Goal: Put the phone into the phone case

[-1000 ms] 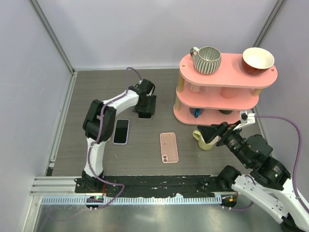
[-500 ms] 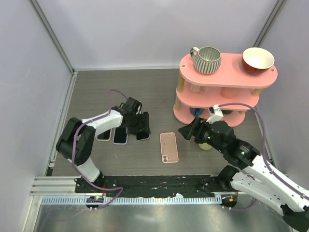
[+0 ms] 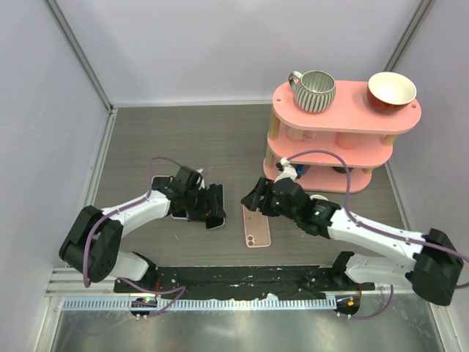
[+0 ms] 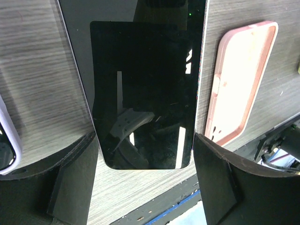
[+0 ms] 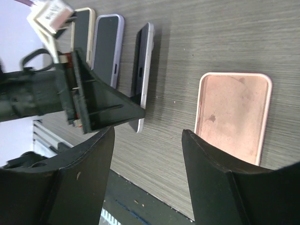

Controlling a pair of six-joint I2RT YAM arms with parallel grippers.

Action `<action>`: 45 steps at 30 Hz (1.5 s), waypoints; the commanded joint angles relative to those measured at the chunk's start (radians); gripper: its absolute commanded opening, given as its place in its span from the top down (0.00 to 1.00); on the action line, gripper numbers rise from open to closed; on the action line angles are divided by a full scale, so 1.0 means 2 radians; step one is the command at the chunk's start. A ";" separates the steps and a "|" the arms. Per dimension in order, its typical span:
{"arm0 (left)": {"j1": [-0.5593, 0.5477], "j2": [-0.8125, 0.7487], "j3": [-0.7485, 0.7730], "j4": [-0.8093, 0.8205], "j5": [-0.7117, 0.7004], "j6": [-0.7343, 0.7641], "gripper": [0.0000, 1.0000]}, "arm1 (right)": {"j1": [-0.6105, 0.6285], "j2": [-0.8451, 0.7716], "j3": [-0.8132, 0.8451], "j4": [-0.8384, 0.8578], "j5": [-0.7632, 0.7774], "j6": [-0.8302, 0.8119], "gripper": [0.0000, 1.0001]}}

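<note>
A dark-screened phone [image 4: 143,89] with a silver edge sits between my left gripper's [image 4: 145,187] fingers, which press on its long sides. From the right wrist view the phone [image 5: 144,65] stands tilted up on one long edge off the table. The empty pink phone case [image 3: 256,224] lies open side up just right of it, also seen as the case [image 4: 241,79] and the case [image 5: 234,112]. My right gripper [image 5: 147,168] hovers open over bare table between phone and case, holding nothing; from above this gripper [image 3: 256,196] is at the case's far end.
Two more phones lie left of the held one: a lilac-cased one [image 5: 107,47] and a beige-cased one [image 5: 82,33]. A pink three-tier shelf [image 3: 341,139] stands at the back right with a striped mug [image 3: 314,90] and a bowl [image 3: 391,90] on top.
My left gripper already had the phone and has carried it nearer from the far side. My right arm swung left from the shelf to the case, its jaws narrowing.
</note>
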 commanded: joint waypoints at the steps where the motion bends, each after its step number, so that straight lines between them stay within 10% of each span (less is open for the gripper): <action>1: -0.003 -0.026 -0.011 0.037 0.036 -0.006 0.49 | 0.022 0.069 0.032 0.069 0.023 0.011 0.35; 18: -0.003 -0.037 -0.031 0.050 0.056 -0.001 0.50 | -0.005 0.149 0.113 -0.144 0.126 -0.035 0.34; 24: -0.003 -0.053 -0.025 0.029 0.052 0.006 0.50 | -0.006 0.141 0.133 -0.193 0.106 -0.222 0.29; 38: -0.003 -0.031 -0.020 0.035 0.054 0.011 0.51 | 0.135 0.011 0.032 -0.119 -0.025 -0.572 0.21; 45: -0.003 -0.036 -0.021 0.033 0.049 0.010 0.51 | 0.137 0.077 0.044 -0.066 0.056 -0.528 0.22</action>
